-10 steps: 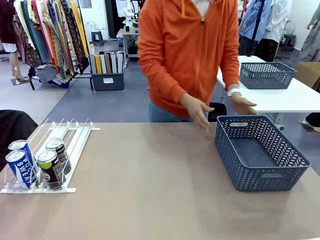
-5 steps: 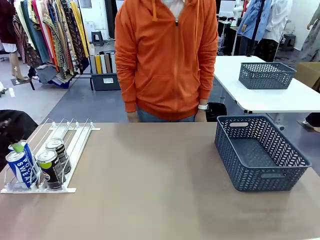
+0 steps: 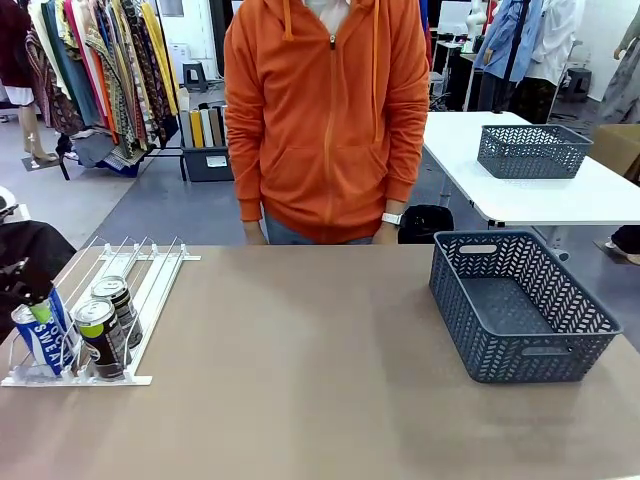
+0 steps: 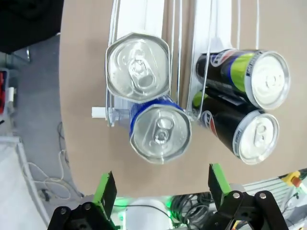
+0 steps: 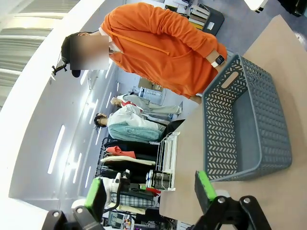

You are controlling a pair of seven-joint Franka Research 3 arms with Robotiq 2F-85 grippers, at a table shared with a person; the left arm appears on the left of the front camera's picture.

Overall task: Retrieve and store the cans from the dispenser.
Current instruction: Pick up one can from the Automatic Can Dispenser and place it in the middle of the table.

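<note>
The white dispenser [image 3: 152, 285] lies at the table's left, with cans at its near end. In the front view two blue cans [image 3: 42, 348] and two black cans [image 3: 102, 338] [image 3: 120, 298] stand there. My left gripper [image 3: 30, 305] comes in from the left edge just above the blue cans, one green pad showing. In the left wrist view I look down on two blue cans [image 4: 160, 133] [image 4: 138, 67] and two black cans [image 4: 242, 134] [image 4: 247, 72]. The left gripper [image 4: 160, 187] is open, above the nearer blue can. My right gripper [image 5: 148, 189] is open, holding nothing, high above the table.
A dark grey lattice basket [image 3: 530, 362] stands at the right of the table, with nothing inside. A person in an orange hoodie [image 3: 325, 110] stands at the far edge, arms down. A second basket [image 3: 530, 150] sits on a white table behind.
The person drew both hands back from the basket and stood upright. My left gripper has come into view at the left, over the blue cans.
</note>
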